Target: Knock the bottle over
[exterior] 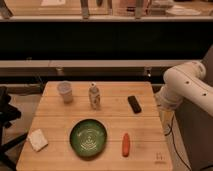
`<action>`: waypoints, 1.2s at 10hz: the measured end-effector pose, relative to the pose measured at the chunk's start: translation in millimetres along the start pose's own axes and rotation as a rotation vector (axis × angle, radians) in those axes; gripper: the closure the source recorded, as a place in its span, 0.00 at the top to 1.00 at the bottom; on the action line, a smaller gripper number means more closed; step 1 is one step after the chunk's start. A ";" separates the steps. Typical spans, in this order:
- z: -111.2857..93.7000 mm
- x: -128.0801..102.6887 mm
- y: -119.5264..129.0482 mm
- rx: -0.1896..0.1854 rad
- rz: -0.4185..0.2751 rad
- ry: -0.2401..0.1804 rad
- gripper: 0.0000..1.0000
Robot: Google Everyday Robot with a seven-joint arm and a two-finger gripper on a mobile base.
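Note:
The small whitish-grey bottle (94,96) with a narrow neck stands upright on the wooden table (55,120), near the back middle. The wider white cup (65,92) stands just left of it. My white arm (186,84) reaches in from the right. My gripper (163,102) is at the arm's lower end, beside the table's right edge. It is well to the right of the bottle and does not touch it.
A black flat object (134,104) lies right of the bottle. A green plate (88,137) sits front middle, an orange carrot-like thing (126,144) to its right, a white cloth (38,139) front left. A dark chair (6,117) stands at the left.

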 end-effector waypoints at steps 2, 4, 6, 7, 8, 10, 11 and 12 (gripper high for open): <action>3.0 -14.8 -22.3 0.024 -0.050 0.015 0.80; 5.8 -28.7 -46.0 0.044 -0.092 0.026 0.80; 7.4 -34.6 -50.8 0.049 -0.115 0.037 0.80; 6.3 -34.5 -52.1 0.054 -0.127 0.040 0.80; 6.7 -39.6 -58.8 0.063 -0.151 0.045 0.80; 9.4 -65.3 -78.9 0.080 -0.208 0.048 0.80; 12.0 -72.2 -86.8 0.085 -0.223 0.052 0.80; 13.5 -77.4 -92.2 0.088 -0.237 0.055 0.80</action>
